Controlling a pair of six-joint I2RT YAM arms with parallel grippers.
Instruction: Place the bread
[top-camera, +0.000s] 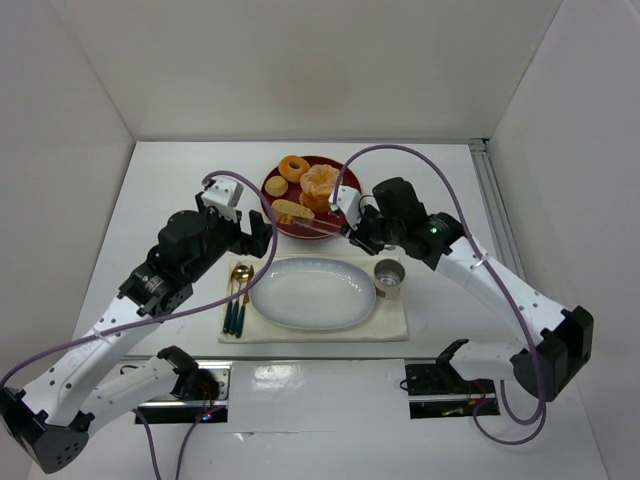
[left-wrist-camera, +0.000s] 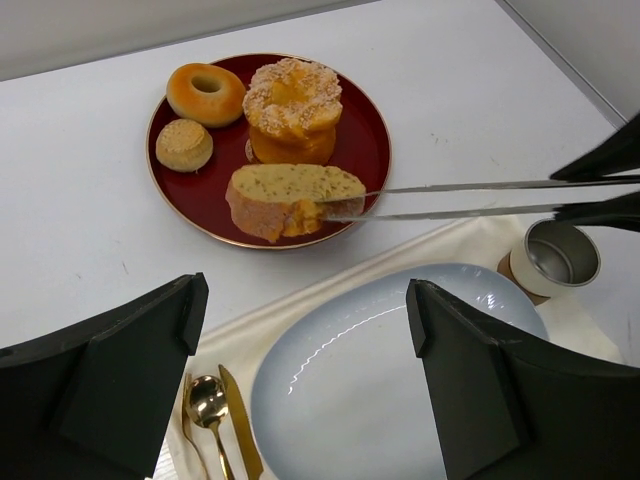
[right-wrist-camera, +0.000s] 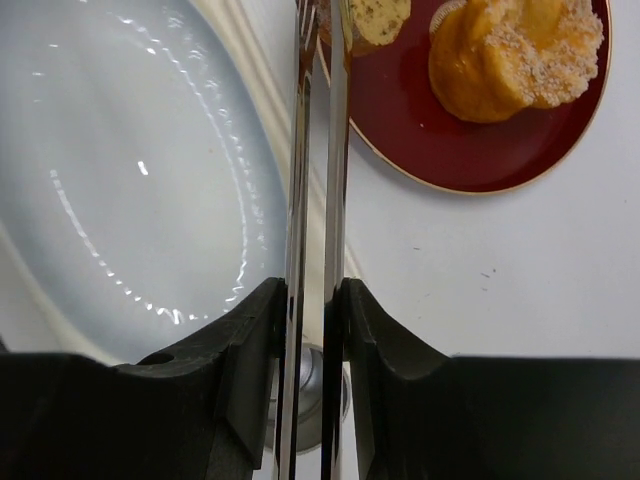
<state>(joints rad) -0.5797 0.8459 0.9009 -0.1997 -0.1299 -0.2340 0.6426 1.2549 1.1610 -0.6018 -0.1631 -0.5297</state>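
Bread (left-wrist-camera: 290, 198), one of four pastries (left-wrist-camera: 292, 110) on red plate (left-wrist-camera: 370, 140), touches tongs (left-wrist-camera: 470, 186) clamped in right gripper (right-wrist-camera: 312, 300); left gripper (left-wrist-camera: 305, 360) spread.

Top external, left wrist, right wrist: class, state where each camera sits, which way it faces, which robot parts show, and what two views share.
Top external: above and behind the bases, looking down on the table; both arms, left end effector and right end effector show.
Left wrist: on the left arm, facing across the pale plate to the red plate; its open fingers show.
Right wrist: on the right arm, looking along the gripped tongs toward the bread; its fingers show.
Shared: both wrist views show bread, tongs, both plates.
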